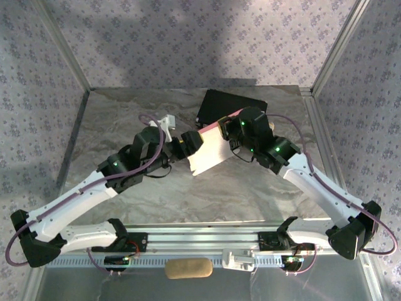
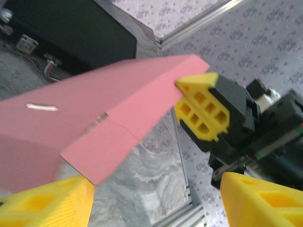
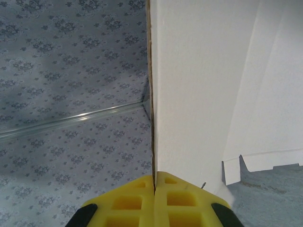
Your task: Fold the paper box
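Right tool [image 3: 154, 182]: the pads are pressing together on the thin edge of the box [image 3: 199, 94], pinching it partway along.
Left tool [image 2: 156, 203]: the fingers are standing well apart and clamping nothing; a pink flap of the box is hanging just above one finger [image 2: 47, 201].
Box: it is hanging tilted above the table [image 1: 219, 194], between the two tools and in front of the case [image 1: 230, 106]. Its pale inside is facing the right wrist.
Slip risk: only one pinch is carrying the whole sheet. A push from the left tool could be levering the card round in the pads or pulling it out.
Crease risk: the card is looking thin. If the left fingers close off a score line, they are likely bending a panel where no fold belongs.
Miss risk: the flap is sitting near one finger rather than centred in the gap, so closing now may be brushing it aside instead of catching it.
Collision risk: the two tools are working near each other along the same edge, so a small reach could be knocking them together.
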You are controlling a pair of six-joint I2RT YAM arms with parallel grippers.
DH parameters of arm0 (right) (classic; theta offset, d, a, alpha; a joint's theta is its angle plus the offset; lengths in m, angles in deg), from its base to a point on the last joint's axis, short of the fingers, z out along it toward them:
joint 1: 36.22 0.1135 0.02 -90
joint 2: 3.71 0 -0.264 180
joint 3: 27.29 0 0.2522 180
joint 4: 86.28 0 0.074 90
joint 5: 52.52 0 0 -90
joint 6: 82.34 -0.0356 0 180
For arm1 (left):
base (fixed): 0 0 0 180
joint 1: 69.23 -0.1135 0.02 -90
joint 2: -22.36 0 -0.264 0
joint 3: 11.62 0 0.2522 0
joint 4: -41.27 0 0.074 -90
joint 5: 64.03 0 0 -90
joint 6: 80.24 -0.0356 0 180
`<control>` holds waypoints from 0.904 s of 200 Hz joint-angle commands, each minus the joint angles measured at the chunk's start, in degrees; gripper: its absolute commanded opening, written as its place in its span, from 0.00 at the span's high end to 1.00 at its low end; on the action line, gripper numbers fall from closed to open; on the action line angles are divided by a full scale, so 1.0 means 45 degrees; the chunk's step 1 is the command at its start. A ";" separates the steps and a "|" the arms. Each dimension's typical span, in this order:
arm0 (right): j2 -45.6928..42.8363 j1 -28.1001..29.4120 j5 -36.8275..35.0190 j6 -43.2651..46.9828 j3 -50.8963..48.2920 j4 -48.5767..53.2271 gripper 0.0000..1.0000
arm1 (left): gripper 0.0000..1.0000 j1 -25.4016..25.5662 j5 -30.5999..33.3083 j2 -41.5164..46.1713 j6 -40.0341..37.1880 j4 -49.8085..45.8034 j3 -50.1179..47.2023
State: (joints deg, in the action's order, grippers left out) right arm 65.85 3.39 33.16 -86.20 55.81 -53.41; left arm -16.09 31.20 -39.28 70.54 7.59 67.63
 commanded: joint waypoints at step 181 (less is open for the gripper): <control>0.0205 -0.0010 -0.0082 -0.0267 -0.0116 -0.0470 1.00 | 0.39 -0.0145 0.0523 0.1180 0.0438 -0.0968 -0.0149</control>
State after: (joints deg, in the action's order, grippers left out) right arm 66.39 3.28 33.21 -86.51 55.61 -54.00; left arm -19.80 33.36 -38.63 65.66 -2.51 70.15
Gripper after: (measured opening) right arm 0.050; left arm 0.574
